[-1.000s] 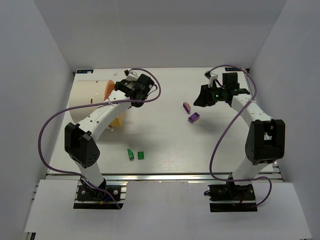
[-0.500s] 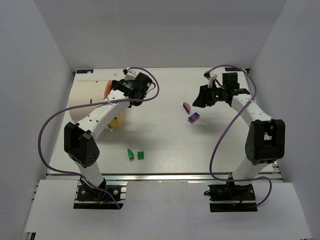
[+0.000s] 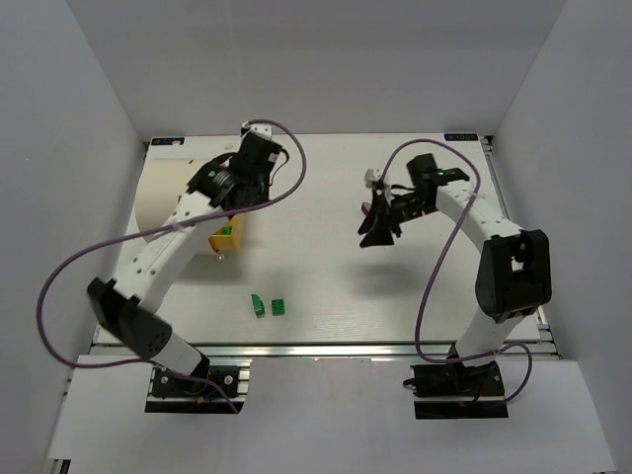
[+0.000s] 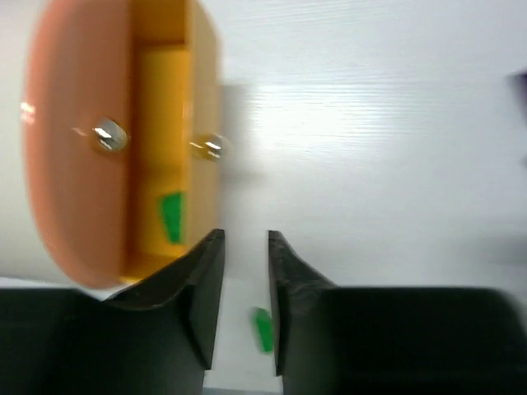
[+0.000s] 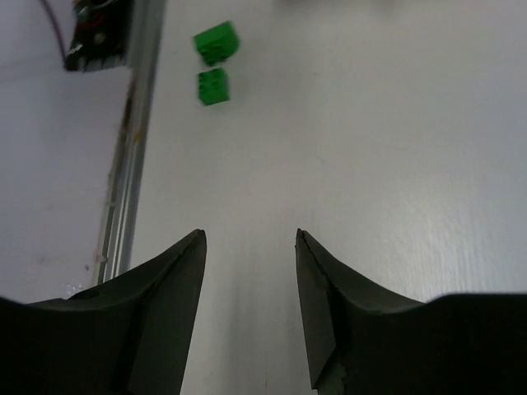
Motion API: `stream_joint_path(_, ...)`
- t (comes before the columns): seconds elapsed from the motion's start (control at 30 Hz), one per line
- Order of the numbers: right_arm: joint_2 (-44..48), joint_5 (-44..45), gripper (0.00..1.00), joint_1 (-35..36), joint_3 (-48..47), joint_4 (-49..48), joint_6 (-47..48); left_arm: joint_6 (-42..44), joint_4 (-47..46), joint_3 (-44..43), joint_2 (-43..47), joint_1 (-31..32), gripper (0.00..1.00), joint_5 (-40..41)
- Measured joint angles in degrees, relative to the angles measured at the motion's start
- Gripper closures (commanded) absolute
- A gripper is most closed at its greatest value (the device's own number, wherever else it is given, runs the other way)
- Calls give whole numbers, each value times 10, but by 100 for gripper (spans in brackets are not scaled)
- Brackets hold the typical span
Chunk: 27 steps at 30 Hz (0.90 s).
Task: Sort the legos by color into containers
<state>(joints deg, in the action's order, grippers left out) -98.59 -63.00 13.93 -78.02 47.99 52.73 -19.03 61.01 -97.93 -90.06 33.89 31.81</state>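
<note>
Green brick [image 4: 170, 216] is sitting in the drum [image 4: 74, 164], left gripper [image 4: 244, 239] hanging just barely apart on nothing, right gripper [image 5: 249, 237] gaping empty, so fetching the lower-centre greens [image 3: 278, 306] is looking next.

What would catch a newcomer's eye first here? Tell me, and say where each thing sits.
The big cream drum on the left of the table, with its orange face and a yellow slot holding a green brick, stands out first. The left gripper sits right beside that face, while the right gripper points mostly sideways over mid-table, jaws open. Two loose green bricks lie near the front edge.
</note>
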Motion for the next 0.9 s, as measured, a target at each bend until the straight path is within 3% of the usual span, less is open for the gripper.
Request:
stream_joint_path(0.1, -8, -16, 41, 67, -3, 77, 130, -19, -34, 56, 87, 3, 37, -88)
stream_joint_path(0.2, -8, -9, 39, 130, 9, 86, 183, -54, -53, 119, 164, 3, 31, -153)
stream_joint_path(0.3, -8, 27, 39, 183, 28, 37, 164, -91, -65, 194, 210, 3, 27, -205)
stream_joint_path(0.6, -11, 103, 27, 264, 38, -98, 53, -195, -88, 421, 272, 5, 25, -294)
stream_joint_path(0.77, -10, 139, 26, 301, 73, -142, 48, -227, -82, 450, 296, 5, 27, -292)
stream_joint_path(0.9, -11, 168, 28, 332, 77, -176, 43, -252, -50, 445, 300, 5, 36, -262)
